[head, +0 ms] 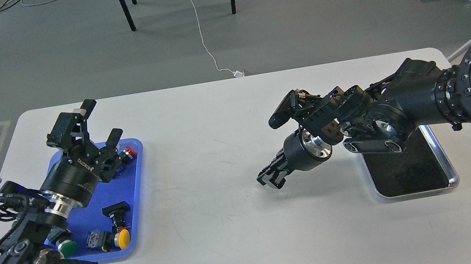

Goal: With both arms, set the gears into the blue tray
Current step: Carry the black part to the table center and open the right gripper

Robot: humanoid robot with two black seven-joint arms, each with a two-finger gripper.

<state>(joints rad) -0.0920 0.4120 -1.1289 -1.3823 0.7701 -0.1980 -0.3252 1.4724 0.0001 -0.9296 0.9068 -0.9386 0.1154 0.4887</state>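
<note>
The blue tray (135, 185) lies at the table's left side and holds several coloured-cap push-button switches. My left gripper (92, 128) hangs open above the tray's far end, fingers spread and pointing away from me. My right gripper (271, 179) is low over the middle of the table, left of the metal tray, pointing down and to the left. Its dark fingers sit bunched together, and I cannot make out whether anything is between them. No gears are visible anywhere in the head view.
A shiny metal tray (447, 164) with a black inside lies at the right, partly under my right forearm. In the blue tray are a red switch (128, 152), a green one (67, 248), a yellow one (124, 238) and a black one (115, 211). White tabletop lies between the two trays.
</note>
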